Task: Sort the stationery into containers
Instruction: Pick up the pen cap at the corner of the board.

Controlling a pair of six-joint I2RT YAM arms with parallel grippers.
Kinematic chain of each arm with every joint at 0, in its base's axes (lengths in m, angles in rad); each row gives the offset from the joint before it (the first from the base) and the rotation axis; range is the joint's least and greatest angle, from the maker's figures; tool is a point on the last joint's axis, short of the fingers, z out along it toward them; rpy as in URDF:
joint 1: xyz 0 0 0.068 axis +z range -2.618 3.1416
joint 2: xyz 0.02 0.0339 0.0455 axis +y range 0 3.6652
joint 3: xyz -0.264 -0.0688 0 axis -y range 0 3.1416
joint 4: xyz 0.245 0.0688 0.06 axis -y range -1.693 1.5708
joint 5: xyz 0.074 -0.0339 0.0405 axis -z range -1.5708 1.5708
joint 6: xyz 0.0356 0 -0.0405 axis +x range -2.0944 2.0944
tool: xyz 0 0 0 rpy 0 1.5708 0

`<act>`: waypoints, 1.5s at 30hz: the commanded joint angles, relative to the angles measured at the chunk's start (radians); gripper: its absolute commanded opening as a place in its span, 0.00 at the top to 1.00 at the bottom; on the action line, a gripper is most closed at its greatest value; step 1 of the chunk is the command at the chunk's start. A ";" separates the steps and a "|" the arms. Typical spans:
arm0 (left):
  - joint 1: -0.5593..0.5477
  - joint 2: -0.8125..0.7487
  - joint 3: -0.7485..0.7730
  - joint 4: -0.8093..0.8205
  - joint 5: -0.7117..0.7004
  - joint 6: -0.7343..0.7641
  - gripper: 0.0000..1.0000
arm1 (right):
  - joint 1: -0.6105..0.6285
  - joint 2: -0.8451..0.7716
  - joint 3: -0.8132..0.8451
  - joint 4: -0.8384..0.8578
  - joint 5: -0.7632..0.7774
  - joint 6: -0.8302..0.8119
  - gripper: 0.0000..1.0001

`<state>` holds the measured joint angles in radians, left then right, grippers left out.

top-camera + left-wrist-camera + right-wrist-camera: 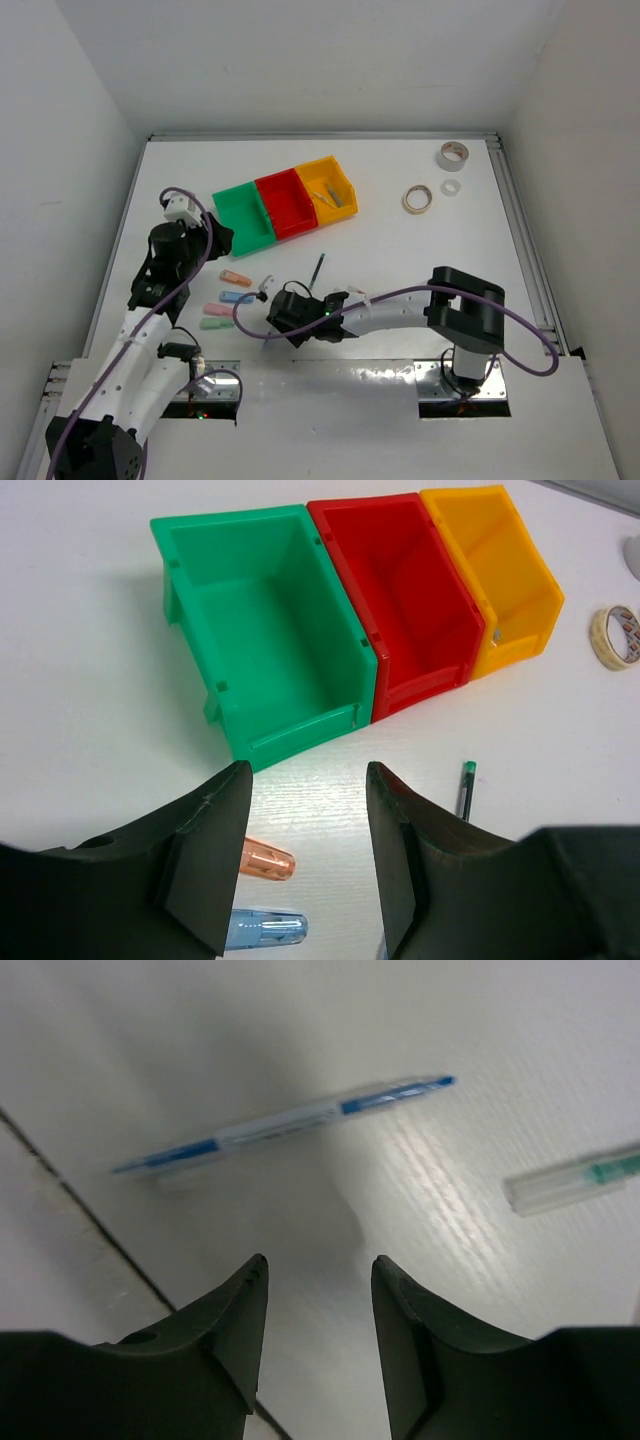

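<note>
The green bin [243,215], red bin [288,203] and yellow-orange bin [331,187] stand in a row; the yellow-orange one holds pens. My left gripper [222,240] is open and empty just in front of the green bin [270,640], above an orange piece [268,860] and a blue piece [265,928]. My right gripper [268,300] is open and empty, low over the table. A blue pen [285,1125] lies just ahead of it, with a green piece [575,1180] to its right. A black pen [317,270] lies on the table behind it.
A grey tape roll [453,155], a tan roll [418,198] and a small white roll [451,187] lie at the back right. Orange [235,277], blue [236,297], pink [267,283] and green [215,323] pieces lie front left. White walls surround the table.
</note>
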<state>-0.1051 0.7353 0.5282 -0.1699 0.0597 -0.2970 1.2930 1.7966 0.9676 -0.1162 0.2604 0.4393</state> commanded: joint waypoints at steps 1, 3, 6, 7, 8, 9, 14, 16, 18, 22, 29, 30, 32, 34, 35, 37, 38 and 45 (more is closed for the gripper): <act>-0.013 -0.033 -0.007 0.021 -0.046 0.007 0.53 | 0.038 -0.008 0.066 0.059 -0.029 -0.017 0.54; -0.016 -0.040 -0.010 0.026 -0.055 0.004 0.53 | 0.051 -0.006 0.066 0.072 -0.027 -0.005 0.54; -0.025 -0.050 -0.017 0.030 -0.087 0.001 0.53 | 0.052 -0.005 0.071 0.108 -0.017 0.080 0.53; -0.031 -0.051 -0.019 0.032 -0.095 0.001 0.53 | 0.052 -0.002 0.082 0.107 0.017 0.146 0.52; -0.034 -0.056 -0.020 0.033 -0.100 0.001 0.53 | 0.052 0.000 0.095 0.096 0.026 0.169 0.52; -0.038 -0.056 -0.023 0.041 -0.106 0.002 0.53 | 0.052 0.001 0.126 0.067 0.042 0.208 0.51; -0.064 -0.056 -0.043 0.096 -0.162 0.010 0.53 | 0.052 0.007 0.138 0.042 0.138 0.329 0.52; -0.076 -0.059 -0.050 0.116 -0.172 0.018 0.53 | 0.063 0.018 0.143 0.050 0.154 0.357 0.53; -0.084 -0.062 -0.054 0.122 -0.182 0.022 0.52 | 0.083 0.052 0.169 0.018 0.195 0.369 0.54; -0.107 -0.071 -0.059 0.124 -0.251 0.042 0.52 | 0.094 0.086 0.180 0.003 0.204 0.404 0.55; -0.149 -0.073 -0.066 0.138 -0.323 0.078 0.51 | 0.094 0.115 0.169 0.007 0.217 0.450 0.58; -0.156 -0.073 -0.069 0.142 -0.327 0.078 0.51 | 0.094 0.113 0.166 0.009 0.220 0.450 0.59; -0.160 -0.073 -0.077 0.151 -0.330 0.078 0.51 | 0.094 0.115 0.160 0.013 0.223 0.452 0.62; -0.165 -0.071 -0.079 0.152 -0.328 0.078 0.51 | 0.092 0.122 0.163 0.004 0.218 0.457 0.64; -0.165 -0.070 -0.080 0.153 -0.328 0.079 0.50 | 0.092 0.124 0.164 -0.002 0.214 0.460 0.64; -0.166 -0.070 -0.080 0.188 -0.331 0.079 0.50 | 0.094 0.126 0.161 -0.002 0.211 0.457 0.64; -0.166 -0.071 -0.080 0.188 -0.333 0.081 0.50 | 0.094 0.126 0.160 -0.002 0.208 0.457 0.65; -0.166 -0.076 -0.082 0.175 -0.336 0.085 0.50 | 0.097 0.135 0.152 -0.002 0.181 0.461 0.66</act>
<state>-0.2623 0.6777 0.4496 -0.0376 -0.2657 -0.2226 1.3838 1.9232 1.1160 -0.1249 0.4412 0.8829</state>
